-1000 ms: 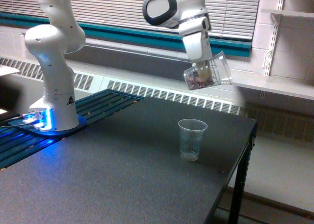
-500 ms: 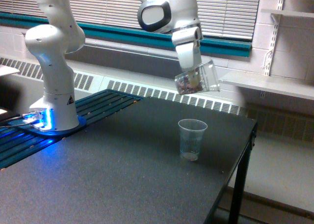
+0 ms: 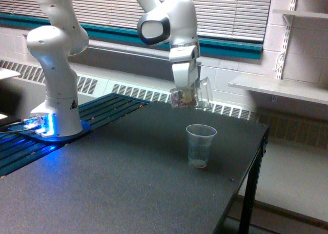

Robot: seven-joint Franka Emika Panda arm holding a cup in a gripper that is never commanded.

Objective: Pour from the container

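Clear plastic container [image 3: 190,94] and cup [image 3: 200,145]; matt, speckled dark table [image 3: 128,177]

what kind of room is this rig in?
Probably a lab or workshop, not a home: painted block wall with bracket shelving, a long baseboard radiator under blinds, and the arm's base beside a plain dark table.

clr plastic cup [image 3: 200,145] upright on dark table [image 3: 128,182] | blinds [image 3: 230,11] behind | shelf [image 3: 279,88] at ext view's right
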